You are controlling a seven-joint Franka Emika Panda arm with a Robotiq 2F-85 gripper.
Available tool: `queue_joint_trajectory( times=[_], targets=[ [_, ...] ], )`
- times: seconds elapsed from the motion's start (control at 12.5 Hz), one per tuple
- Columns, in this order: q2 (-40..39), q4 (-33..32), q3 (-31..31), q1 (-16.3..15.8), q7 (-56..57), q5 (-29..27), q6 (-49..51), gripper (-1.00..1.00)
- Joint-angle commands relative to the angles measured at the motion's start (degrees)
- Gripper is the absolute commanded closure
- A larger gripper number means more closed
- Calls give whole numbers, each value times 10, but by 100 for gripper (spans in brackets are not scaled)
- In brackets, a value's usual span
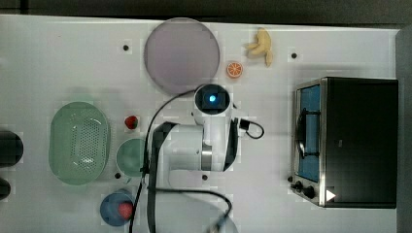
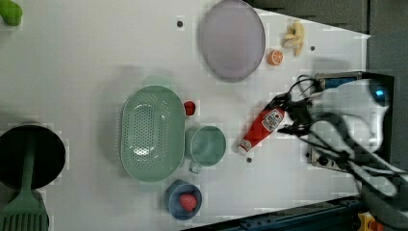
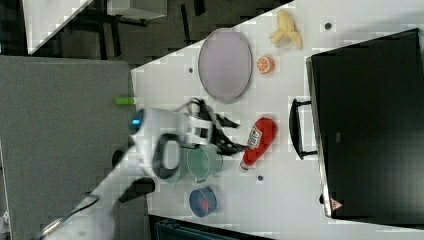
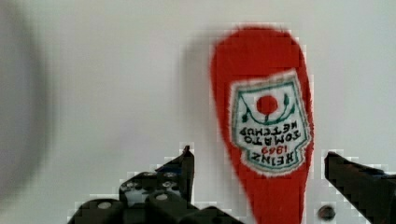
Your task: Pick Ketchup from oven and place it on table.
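1. Your ketchup (image 2: 262, 126) lies flat on the white counter (image 2: 86, 62), label up, clear of the oven (image 1: 357, 141).
2. In the left view its white cap end points down toward a small dark hole in the counter, and its fat red end points up toward the oven side.
3. In the left view the bottle sits between the green mug (image 2: 208, 146) and the oven, near the mug but apart from it.
4. Your jaws are spread wide; in the wrist view one black finger (image 4: 180, 170) stands to one side of the bottle (image 4: 264, 121) and the other finger to the other side, with bare counter showing between each and the red plastic.
5. Nothing is pinched; the bottle rests on the counter by itself.
6. In the right view the gripper (image 3: 227, 135) hangs just beside the bottle (image 3: 259, 141), on the mug side.
7. Oven door looks closed in the top view, handle (image 1: 302, 132) facing the arm.
8. Other stuff on your counter: purple plate (image 1: 182, 56), orange slice (image 1: 234, 69), banana (image 1: 261, 46), green colander (image 1: 78, 143), strawberry (image 1: 131, 122), blue bowl (image 1: 116, 208) with a red item inside.
9. In the top view the arm (image 1: 194, 145) covers the bottle's spot.
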State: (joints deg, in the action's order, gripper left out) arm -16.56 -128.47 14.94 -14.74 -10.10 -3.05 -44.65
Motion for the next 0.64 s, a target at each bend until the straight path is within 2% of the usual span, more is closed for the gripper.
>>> queue_joint_trajectory(
  times=[0.08,0.32,0.64],
  targets=[
    [103,110,12,4,-20,-12,83,-100],
    [146,220,12,4,-21,-11,249,-100],
    [148,344,16,5,-20,10,427,-100]
  ],
)
